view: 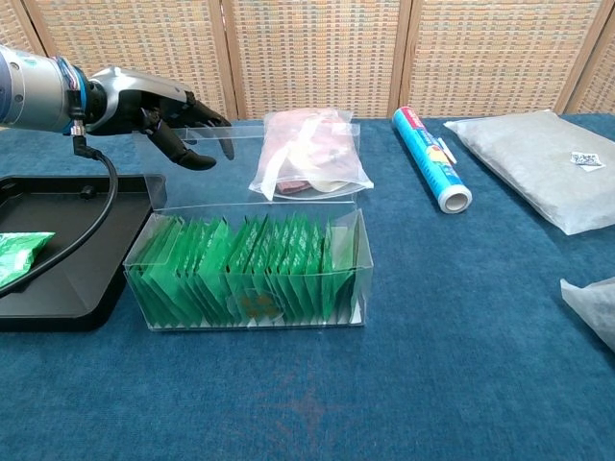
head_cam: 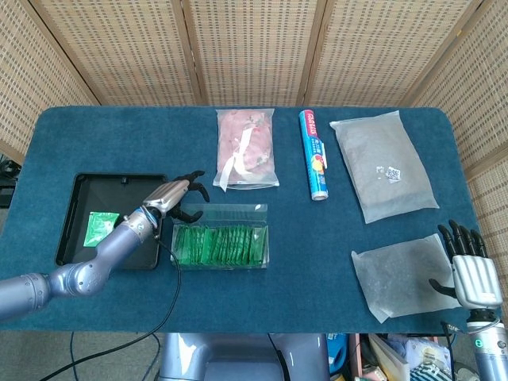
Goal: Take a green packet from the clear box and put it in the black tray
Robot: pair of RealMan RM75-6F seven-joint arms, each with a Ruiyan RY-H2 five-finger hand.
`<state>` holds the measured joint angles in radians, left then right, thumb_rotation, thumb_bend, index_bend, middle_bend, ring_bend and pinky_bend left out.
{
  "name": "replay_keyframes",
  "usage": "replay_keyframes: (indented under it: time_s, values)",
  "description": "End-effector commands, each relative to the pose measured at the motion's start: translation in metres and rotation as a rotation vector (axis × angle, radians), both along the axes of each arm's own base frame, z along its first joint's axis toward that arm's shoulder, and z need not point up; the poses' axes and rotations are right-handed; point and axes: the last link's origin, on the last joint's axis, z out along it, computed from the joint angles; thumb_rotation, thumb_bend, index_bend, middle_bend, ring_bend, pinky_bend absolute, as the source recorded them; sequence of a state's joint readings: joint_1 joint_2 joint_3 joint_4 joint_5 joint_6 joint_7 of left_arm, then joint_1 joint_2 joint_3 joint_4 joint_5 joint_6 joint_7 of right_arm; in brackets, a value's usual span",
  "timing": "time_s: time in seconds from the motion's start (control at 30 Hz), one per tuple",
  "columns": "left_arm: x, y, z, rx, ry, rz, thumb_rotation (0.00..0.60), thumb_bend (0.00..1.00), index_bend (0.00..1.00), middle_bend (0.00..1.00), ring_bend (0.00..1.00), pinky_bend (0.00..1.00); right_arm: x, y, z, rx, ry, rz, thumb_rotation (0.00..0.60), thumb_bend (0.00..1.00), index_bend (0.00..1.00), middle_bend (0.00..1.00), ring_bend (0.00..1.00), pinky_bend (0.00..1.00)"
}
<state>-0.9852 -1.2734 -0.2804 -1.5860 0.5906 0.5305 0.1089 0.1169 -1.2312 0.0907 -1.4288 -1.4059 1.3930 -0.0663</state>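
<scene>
While clear box (view: 252, 264) brims with packets, tray (head_cam: 79, 194) holds one; fingers (view: 197, 120) spread, empty.

Table (head_cam: 79, 135) covered in matt blue cloth with a short, carpet-like nap. Clear box (view: 252, 274): glossy transparent plastic. Green packets (view: 240, 269): shiny foil-like film. Black tray (head_cam: 75, 238): smooth black plastic. Left hand (view: 163, 120): silver shell, black fingers. Backdrop screens (head_cam: 254, 51): woven cane in wooden frames.

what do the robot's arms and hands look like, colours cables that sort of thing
Both arms are glossy silver-grey. The left hand has a silver back plate and black fingers, a blue ring with coloured wires at the wrist, and a black cable hanging from it. The right hand has the same ribbed silver back and black fingers.
</scene>
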Motion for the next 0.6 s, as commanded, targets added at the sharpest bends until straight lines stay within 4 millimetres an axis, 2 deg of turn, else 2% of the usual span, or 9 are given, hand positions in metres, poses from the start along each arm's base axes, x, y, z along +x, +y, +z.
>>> replay_keyframes:
  time_s: [0.03,0.3,0.5,0.53,0.57,0.6]
  values:
    - [-0.0004,0.0005,-0.0011,-0.016,-0.014,0.018,0.600,0.50,0.47,0.00,0.00,0.00,-0.0003,-0.0003,-0.0005,0.002,0.001,-0.001,0.600,0.00,0.00,0.00,0.00,0.00]
    - [-0.0011,0.0009,-0.0036,-0.103,-0.056,0.072,0.600,0.54,0.58,0.00,0.00,0.00,-0.0015,-0.0007,-0.0016,0.004,0.004,-0.007,0.600,0.00,0.00,0.00,0.00,0.00]
    - [0.0003,0.0007,-0.0001,-0.205,-0.145,0.170,0.600,0.59,0.58,0.00,0.00,0.00,-0.0021,-0.0008,-0.0021,0.006,0.006,-0.011,0.600,0.00,0.00,0.00,0.00,0.00]
    - [-0.0006,0.0014,0.0001,-0.209,-0.146,0.173,0.600,0.59,0.56,0.00,0.00,0.00,-0.0022,-0.0007,-0.0021,0.006,0.005,-0.012,0.600,0.00,0.00,0.00,0.00,0.00]
    - [-0.0026,0.0018,-0.0004,-0.211,-0.143,0.173,0.600,0.59,0.49,0.00,0.00,0.00,-0.0022,-0.0006,-0.0020,0.006,0.005,-0.012,0.600,0.00,0.00,0.00,0.00,0.00]
    - [-0.0039,0.0018,-0.0010,-0.213,-0.143,0.173,0.600,0.59,0.37,0.00,0.00,0.00,-0.0022,-0.0005,-0.0019,0.005,0.004,-0.013,0.600,0.00,0.00,0.00,0.00,0.00]
